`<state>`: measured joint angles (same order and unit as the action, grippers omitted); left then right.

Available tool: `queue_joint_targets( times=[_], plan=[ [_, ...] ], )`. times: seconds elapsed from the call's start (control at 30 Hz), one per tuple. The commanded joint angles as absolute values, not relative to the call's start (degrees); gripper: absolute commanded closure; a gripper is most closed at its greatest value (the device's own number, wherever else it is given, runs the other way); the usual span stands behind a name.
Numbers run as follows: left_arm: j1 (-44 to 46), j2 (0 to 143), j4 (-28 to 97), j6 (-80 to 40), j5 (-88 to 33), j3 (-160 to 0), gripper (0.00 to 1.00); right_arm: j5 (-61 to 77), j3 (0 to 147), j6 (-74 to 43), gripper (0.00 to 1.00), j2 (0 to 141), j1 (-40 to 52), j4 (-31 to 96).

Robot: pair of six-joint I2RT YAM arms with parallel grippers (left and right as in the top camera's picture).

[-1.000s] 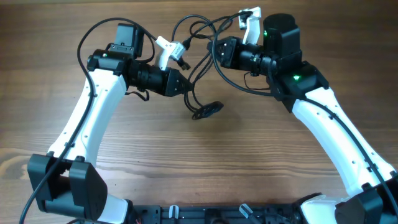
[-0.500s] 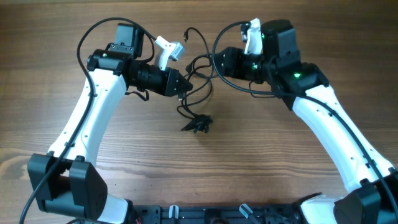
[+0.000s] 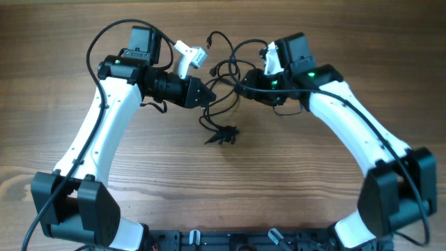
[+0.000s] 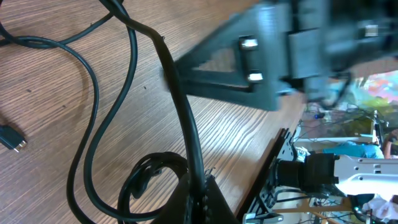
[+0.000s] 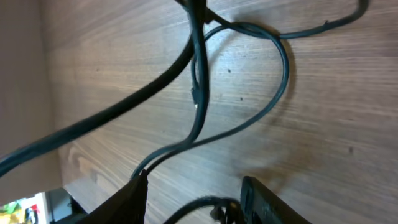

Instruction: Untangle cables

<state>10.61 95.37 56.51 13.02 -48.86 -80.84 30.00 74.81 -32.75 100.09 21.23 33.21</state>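
Observation:
The cables are thin black cords looped between my two grippers, with a small knotted bundle lying on the wood below them. My left gripper is shut on one cord; the left wrist view shows its jaws pinching a cord, with a loop beside them and a small plug at far left. My right gripper faces the left one closely and is open. Cords cross in front of it and one strand lies low between its fingers.
Thicker black wires arc off the left arm's wrist, and one curves by the right arm. The arm bases and a black rail stand along the front edge. Bare wooden table lies all round.
The slack cords shifted and the knotted bundle dropped onto the table. My right gripper swung down, close to the left gripper. The left arm has barely moved.

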Motion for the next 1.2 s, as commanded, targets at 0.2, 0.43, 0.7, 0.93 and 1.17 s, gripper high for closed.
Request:
queue_joint_targets(
  times=[0.2,0.43,0.7,0.93,1.17],
  plan=[
    [10.5,95.8,56.2,14.1,-49.9,-80.6,0.96,32.0,75.4,-37.8,0.48,111.2,23.9,18.7],
    [9.0,95.8,56.1,11.0,-48.8,-80.6,0.96,27.5,75.4,-35.7,0.96,112.3,21.1,16.8],
    [-2.6,95.8,52.6,-5.3,-43.8,-80.6,0.96,27.4,75.4,-31.1,0.96,97.3,8.0,22.3],
    [-15.3,95.8,48.8,-20.8,-37.9,-80.6,0.96,24.8,75.4,-28.2,0.96,88.9,-7.8,29.2],
    [-25.8,95.8,48.8,-29.9,-24.0,-80.6,0.96,23.3,75.4,-26.5,0.96,89.4,-22.0,31.3]
  ],
)
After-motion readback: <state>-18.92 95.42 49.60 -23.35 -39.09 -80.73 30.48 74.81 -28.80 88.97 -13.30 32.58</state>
